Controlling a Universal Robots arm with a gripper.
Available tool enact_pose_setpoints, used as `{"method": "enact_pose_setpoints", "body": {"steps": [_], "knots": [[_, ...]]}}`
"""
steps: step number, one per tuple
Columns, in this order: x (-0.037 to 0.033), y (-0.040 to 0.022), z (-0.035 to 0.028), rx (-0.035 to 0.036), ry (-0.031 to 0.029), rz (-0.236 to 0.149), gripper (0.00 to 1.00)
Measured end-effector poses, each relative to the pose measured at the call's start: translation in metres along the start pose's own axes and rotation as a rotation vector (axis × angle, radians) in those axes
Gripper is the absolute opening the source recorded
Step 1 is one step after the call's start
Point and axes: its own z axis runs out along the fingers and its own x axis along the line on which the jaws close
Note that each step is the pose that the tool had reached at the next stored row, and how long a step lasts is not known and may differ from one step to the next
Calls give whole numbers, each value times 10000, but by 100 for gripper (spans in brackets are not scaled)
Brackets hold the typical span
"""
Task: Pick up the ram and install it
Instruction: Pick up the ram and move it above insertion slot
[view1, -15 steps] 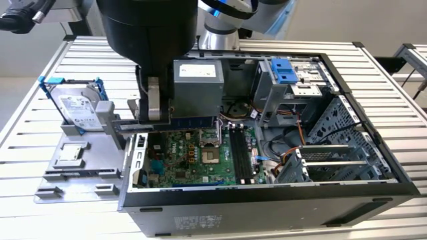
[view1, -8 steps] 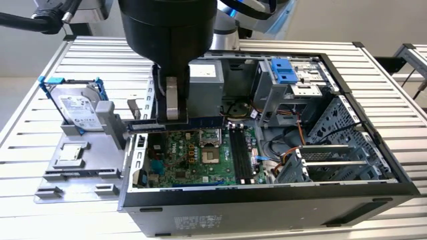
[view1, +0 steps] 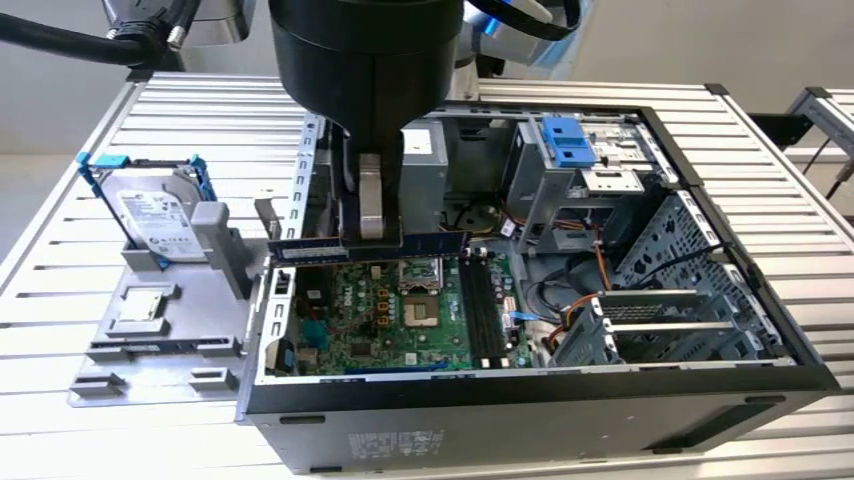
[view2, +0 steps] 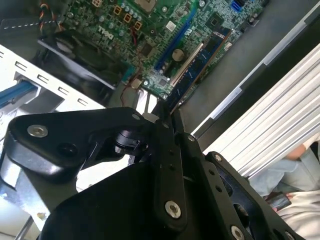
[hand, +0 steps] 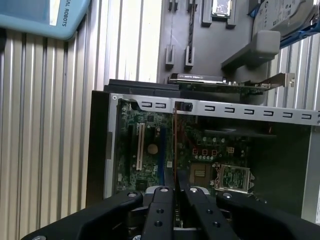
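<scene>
You have a slatted metal table (view1: 200, 110) before you. On it sits the open computer case (view1: 534, 410), and just beside it, on the exterior view's left, a grey holder (view1: 147, 345).

The thin, dark ram (view1: 430, 243) hangs level, on edge, pinched in the end effector (view1: 378, 236) above the motherboard (view1: 387, 322).

A: What does the pincer (hand: 174, 192) grip?
B: The ram (hand: 174, 150), seen edge-on as a thin line clamped between both black fingers (hand: 161, 205).
A: And beyond it?
B: The green motherboard (hand: 150, 120) inside the open computer case (hand: 240, 107), with the square processor socket (hand: 232, 177) near the ram. The case lies on a slatted metal counter (hand: 50, 125). Past it, a grey tray (hand: 180, 30) carries a hard drive (hand: 280, 15).
</scene>
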Motion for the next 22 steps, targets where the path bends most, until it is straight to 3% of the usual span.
{"method": "enact_pose_setpoints", "body": {"steps": [9,22], "knots": [[-5,-27,-2,-1,4,-3,0],[-55,-350,-13,-1,10,0,0]]}}
